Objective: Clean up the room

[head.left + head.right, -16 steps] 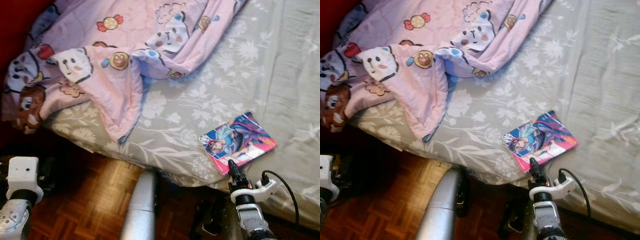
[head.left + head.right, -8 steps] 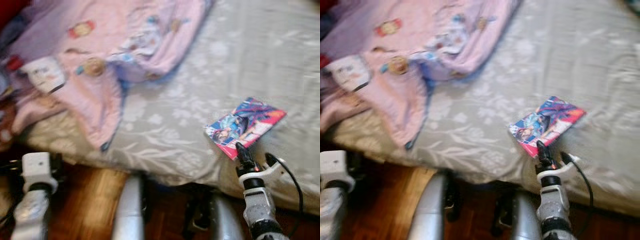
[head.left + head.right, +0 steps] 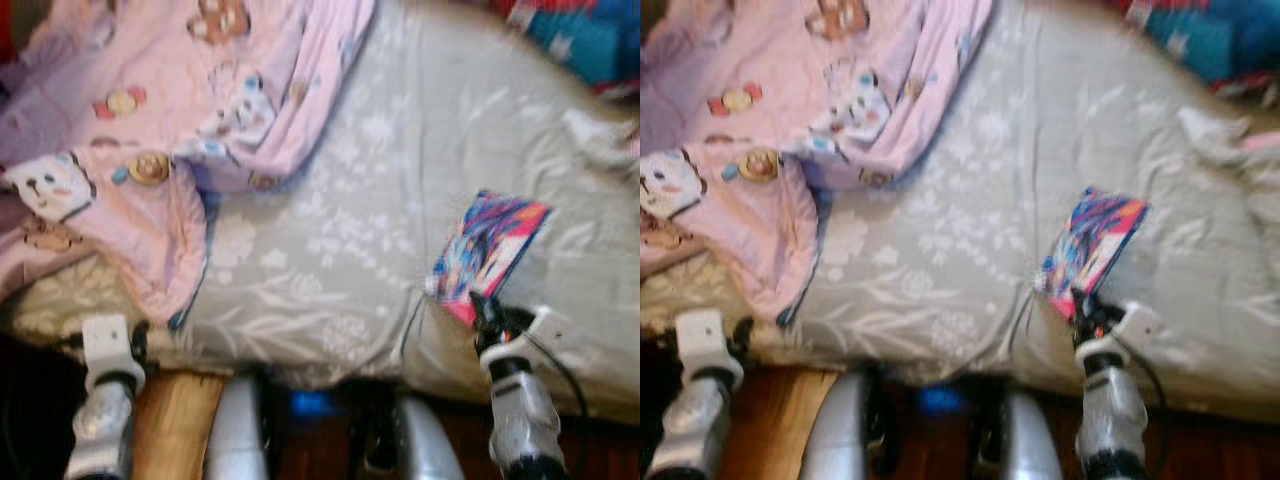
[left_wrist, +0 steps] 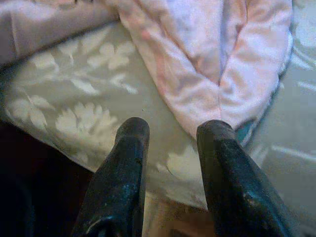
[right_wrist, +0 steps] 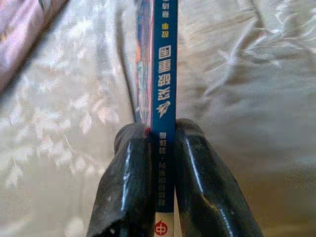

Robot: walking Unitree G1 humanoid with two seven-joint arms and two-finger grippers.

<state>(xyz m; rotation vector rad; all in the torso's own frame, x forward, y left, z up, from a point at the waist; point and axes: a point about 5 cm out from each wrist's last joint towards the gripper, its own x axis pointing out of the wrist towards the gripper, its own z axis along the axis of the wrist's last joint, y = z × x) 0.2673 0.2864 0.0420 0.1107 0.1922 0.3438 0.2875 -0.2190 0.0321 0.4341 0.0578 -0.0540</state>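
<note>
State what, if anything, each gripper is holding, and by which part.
The right gripper holds the book by its spine end, fingers either side. The left gripper holds nothing.

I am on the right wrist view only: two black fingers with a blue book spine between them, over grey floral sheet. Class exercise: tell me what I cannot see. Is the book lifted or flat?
Observer: The book is lifted off the sheet, its lower end pinched by the right gripper at the near edge of the bed.
Operator: What does the cover look like?
Observer: Bright pink and blue illustrated artwork.
Operator: And the left gripper?
Observer: The left gripper is open, pointing at a corner of the pink cartoon blanket lying on the bed.
</note>
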